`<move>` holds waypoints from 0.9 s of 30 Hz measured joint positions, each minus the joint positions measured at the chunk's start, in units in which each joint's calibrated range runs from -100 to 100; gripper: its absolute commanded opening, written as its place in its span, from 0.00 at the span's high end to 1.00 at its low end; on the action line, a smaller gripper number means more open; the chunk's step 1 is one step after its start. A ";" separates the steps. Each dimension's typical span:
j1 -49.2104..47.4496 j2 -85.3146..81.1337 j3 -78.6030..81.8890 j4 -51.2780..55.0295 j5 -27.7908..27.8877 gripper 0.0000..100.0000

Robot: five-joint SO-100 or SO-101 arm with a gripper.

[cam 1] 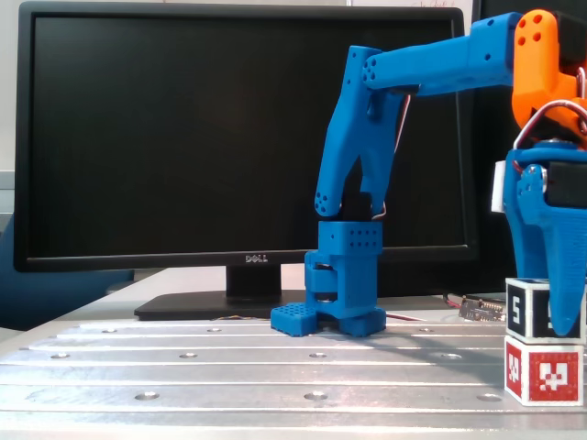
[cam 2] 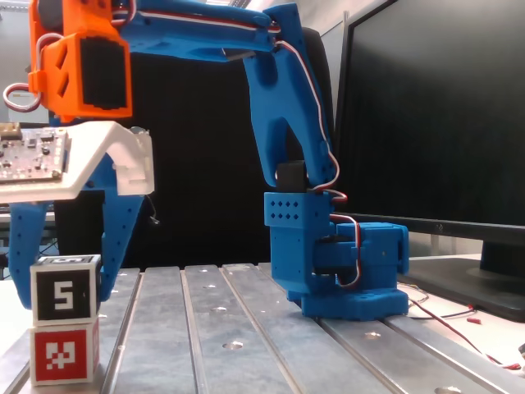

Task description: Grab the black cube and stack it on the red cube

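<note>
- The black cube [cam 2: 66, 287] is seen resting on top of the red cube [cam 2: 66, 351] in both fixed views; the faces are in contact, with no gap visible between them.
- In a fixed view, the black cube [cam 1: 541, 312] is partly covered by a blue finger; a white "5" shows on its left face.
- The red cube [cam 1: 543, 369] sits on the counter [cam 1: 229, 367] at the right edge of that view, its red panel with the white pixel pattern facing the camera.
- In a fixed view the stack stands at the far left of the counter [cam 2: 246, 328], with the "5" face fully visible.
- The gripper [cam 2: 61, 275] is lowered over the stack, with the fingers [cam 2: 115, 238] straddling the black cube on either side.
- From this angle the fingers appear spread slightly wider than the cube; whether they press on its sides cannot be told.
- The gripper [cam 1: 561, 316] is seen edge-on in a fixed view, so the gap is hidden there.
- The arm's base [cam 1: 335, 293] is mounted mid-counter, well apart from the cubes.
- A dark monitor [cam 1: 183, 137] stands behind the counter.
</note>
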 measured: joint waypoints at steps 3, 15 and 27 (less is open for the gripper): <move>-0.15 0.00 0.00 0.00 0.00 0.74; 0.00 0.00 0.00 0.26 0.00 0.71; 0.52 0.08 -1.99 3.44 0.00 0.71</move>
